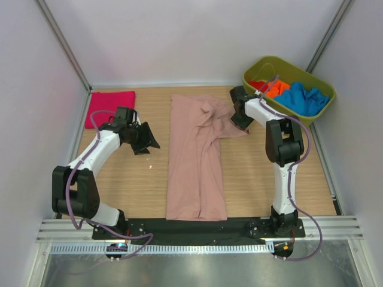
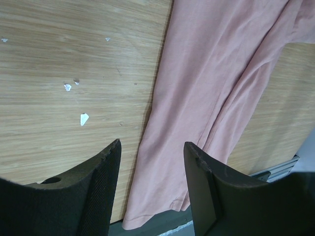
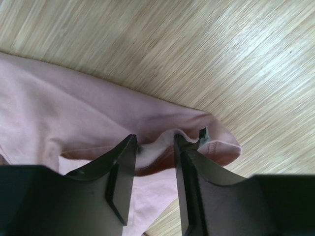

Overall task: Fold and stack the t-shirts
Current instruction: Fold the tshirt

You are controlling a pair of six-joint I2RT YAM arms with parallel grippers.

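A dusty-pink t-shirt (image 1: 194, 161) lies as a long strip down the middle of the wooden table, its right sleeve spread toward the right. My right gripper (image 1: 240, 119) is down on that sleeve. In the right wrist view the right gripper (image 3: 154, 140) is open, its fingers straddling a raised fold of the sleeve (image 3: 74, 113). My left gripper (image 1: 145, 140) hovers open left of the pink shirt (image 2: 211, 73); in the left wrist view the left gripper (image 2: 152, 143) holds nothing. A folded magenta t-shirt (image 1: 111, 107) lies at the back left.
An olive-green tub (image 1: 281, 58) at the back right holds orange (image 1: 276, 89), blue (image 1: 305, 98) and red (image 1: 258, 85) shirts. Small white flecks (image 2: 83, 118) dot the wood left of the pink shirt. White walls enclose the table on three sides.
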